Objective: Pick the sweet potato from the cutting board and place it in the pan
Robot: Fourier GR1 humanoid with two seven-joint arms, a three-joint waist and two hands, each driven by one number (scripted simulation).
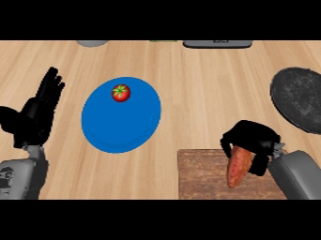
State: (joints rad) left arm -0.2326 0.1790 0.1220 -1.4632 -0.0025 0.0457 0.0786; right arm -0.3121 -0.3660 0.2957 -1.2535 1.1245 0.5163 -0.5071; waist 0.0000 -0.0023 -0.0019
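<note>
Over the cutting board (205,178), right hand (253,140) has its fingers curled round the sweet potato (237,168), long axis hanging downward; pan (305,101) lies up-right, left hand (32,115) spread, idle.

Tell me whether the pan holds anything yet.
Empty: the pan shows only its dark surface; the sweet potato is in the right hand.
</note>
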